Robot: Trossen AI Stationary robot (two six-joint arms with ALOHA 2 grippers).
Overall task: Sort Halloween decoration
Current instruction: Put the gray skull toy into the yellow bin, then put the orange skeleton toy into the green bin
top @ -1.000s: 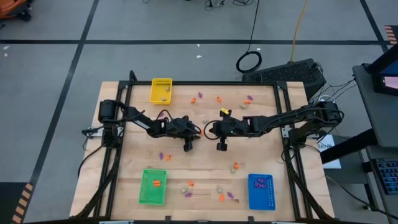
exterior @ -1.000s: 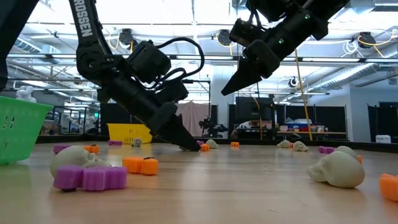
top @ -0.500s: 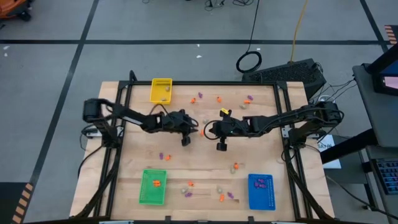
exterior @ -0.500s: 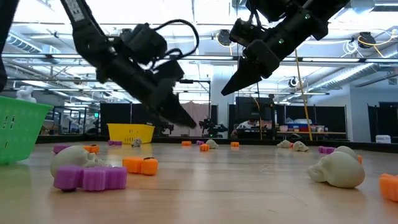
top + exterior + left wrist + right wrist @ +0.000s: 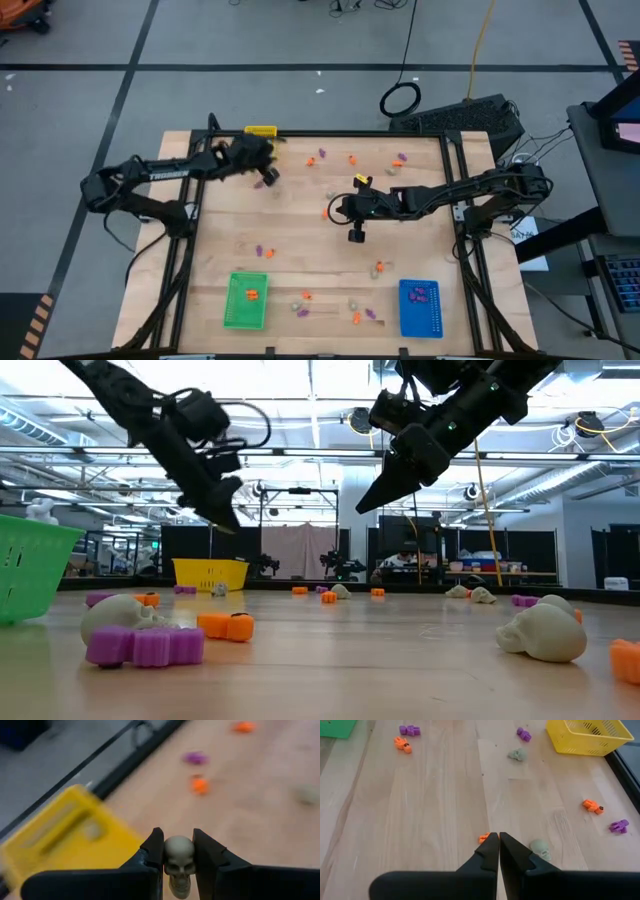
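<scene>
A small beige-grey skull (image 5: pixel 179 862) sits upright, pinched between the left pincer (image 5: pixel 179 854) fingers, raised near the yellow tray (image 5: pixel 65 840). Other orange, purple and beige trinkets (image 5: pixel 404 737) lie scattered across the surface (image 5: pixel 435 810).

**Wooden table and what lies on it**

The pale wooden plank table (image 5: pixel 300 215) carries 3 rectangular plastic trays: a yellow one (image 5: pixel 262 131) at the far edge towards the left, a green one (image 5: pixel 245 300) near the front-left corner and a blue one (image 5: pixel 420 307) near the front-right corner. Tiny orange, purple and beige-grey trinkets lie scattered: a cluster along the far edge (image 5: pixel 352 159), a purple and orange pair left of centre (image 5: pixel 262 251), more between the green and blue trays (image 5: pixel 356 317).
</scene>
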